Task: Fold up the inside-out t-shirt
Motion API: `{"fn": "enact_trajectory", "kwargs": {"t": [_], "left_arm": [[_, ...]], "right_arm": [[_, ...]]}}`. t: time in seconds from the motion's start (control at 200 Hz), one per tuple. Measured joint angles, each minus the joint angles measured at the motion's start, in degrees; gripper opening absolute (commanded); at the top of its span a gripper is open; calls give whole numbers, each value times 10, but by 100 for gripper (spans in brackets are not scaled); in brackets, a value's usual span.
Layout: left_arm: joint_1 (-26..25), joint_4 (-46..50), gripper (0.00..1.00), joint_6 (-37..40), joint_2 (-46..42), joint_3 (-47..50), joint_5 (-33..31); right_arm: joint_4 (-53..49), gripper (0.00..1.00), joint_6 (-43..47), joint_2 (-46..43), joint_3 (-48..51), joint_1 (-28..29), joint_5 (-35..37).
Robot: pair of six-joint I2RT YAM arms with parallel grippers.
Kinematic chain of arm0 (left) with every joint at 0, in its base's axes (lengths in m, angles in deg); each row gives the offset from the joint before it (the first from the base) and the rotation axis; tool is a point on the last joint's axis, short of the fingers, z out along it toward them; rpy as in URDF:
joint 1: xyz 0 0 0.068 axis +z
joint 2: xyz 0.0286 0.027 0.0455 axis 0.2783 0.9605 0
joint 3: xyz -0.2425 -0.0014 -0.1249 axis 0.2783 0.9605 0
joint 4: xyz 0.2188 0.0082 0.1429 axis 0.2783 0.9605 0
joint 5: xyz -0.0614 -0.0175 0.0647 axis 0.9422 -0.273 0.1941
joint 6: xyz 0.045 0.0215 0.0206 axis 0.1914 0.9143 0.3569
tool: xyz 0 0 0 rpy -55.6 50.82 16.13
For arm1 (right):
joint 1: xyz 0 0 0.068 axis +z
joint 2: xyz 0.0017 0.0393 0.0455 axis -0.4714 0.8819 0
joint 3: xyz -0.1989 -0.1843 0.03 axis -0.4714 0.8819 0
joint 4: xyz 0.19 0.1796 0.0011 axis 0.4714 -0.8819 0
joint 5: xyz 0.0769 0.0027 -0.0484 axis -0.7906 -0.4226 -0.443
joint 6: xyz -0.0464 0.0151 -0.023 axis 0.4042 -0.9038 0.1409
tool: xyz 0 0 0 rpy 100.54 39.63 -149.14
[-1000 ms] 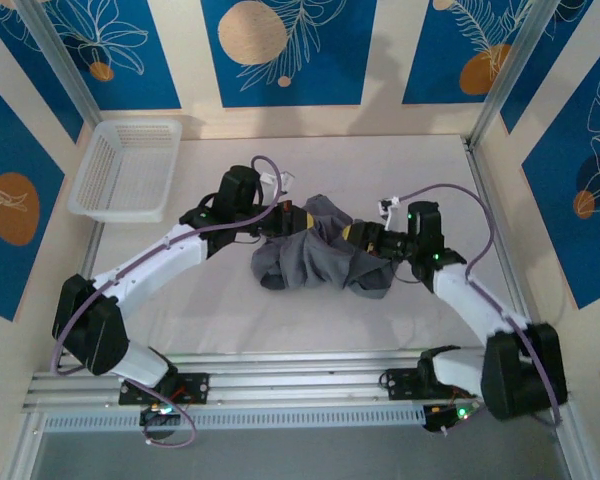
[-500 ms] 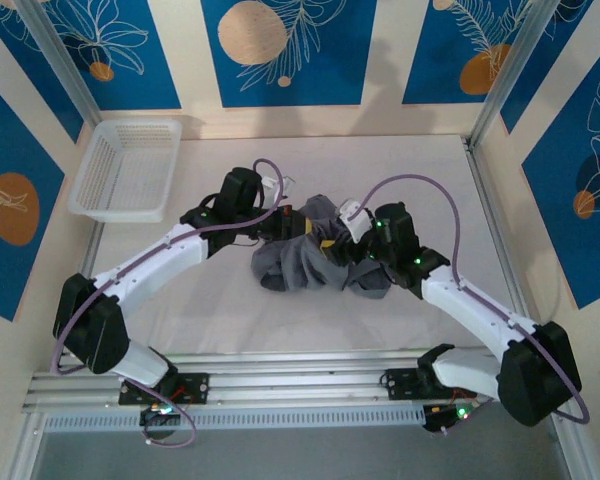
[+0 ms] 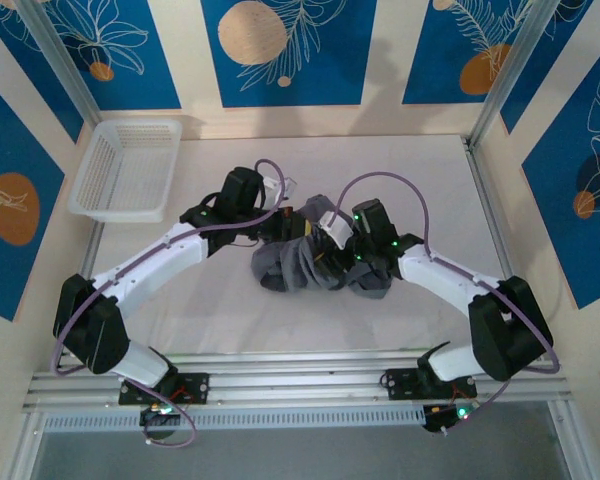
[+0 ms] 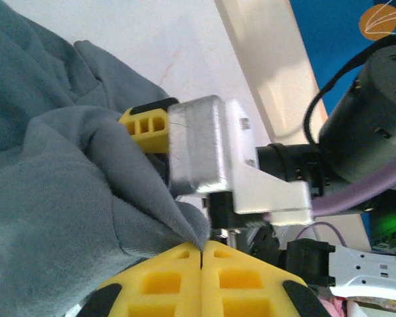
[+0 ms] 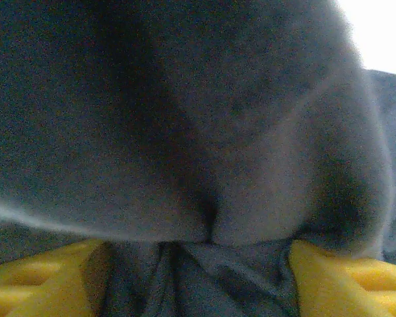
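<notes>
The inside-out t-shirt (image 3: pixel 310 262) lies as a crumpled grey heap, to the right of the white basket (image 3: pixel 120 212) and nearer the arm bases than it, well apart from it. It is bunched into thick folds with no flat panel showing. No hem, sleeve or collar can be told apart in the pile.

It looks soft, light and limp. It should sag from any single grip and trail the rest of its cloth along the table (image 3: pixel 230 310) rather than lift as a sheet. It is not fragile and looks unlikely to slip from the pads, but a deep bite into the heap would probably catch several layers at once. The best holds are likely a single edge, a shoulder seam or a hem corner, taken at two points well apart so the cloth hangs open.

The left gripper (image 4: pixel 202 249) is at the side of the heap facing the basket. Its yellow pads are pressed together on a thin peak of grey cloth. The right gripper (image 5: pixel 195 271) sits on the heap just beyond it, farther from the basket. Its jaws stand wide, and loose folds of cloth bulge between the fingers (image 5: pixel 39 274) without being pinched.
</notes>
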Motion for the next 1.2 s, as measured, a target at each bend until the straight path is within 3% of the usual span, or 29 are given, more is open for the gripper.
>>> {"fn": "enact_trajectory", "kwargs": {"t": [0.17,0.31,0.425,0.6,0.865,0.975,1.11,1.2], "left_arm": [[0,16,0,7,0,0,-12],[0,16,0,9,0,0,-13],[0,16,0,12,0,0,-14],[0,18,0,15,0,0,-14],[0,22,0,16,-1,0,-18],[0,22,0,16,-1,0,-18],[0,22,0,16,-1,0,-18],[0,22,0,16,-1,0,-18]], "right_arm": [[2,81,-10,-92,11,-19,-54],[46,75,-10,-144,14,-52,-77],[62,56,13,-102,8,-56,-67],[64,57,36,-26,0,-52,-84],[111,38,51,-8,2,-36,-110],[109,44,57,8,2,-36,-120],[108,72,75,9,2,-36,-151],[109,74,81,9,4,-29,-144]]}}
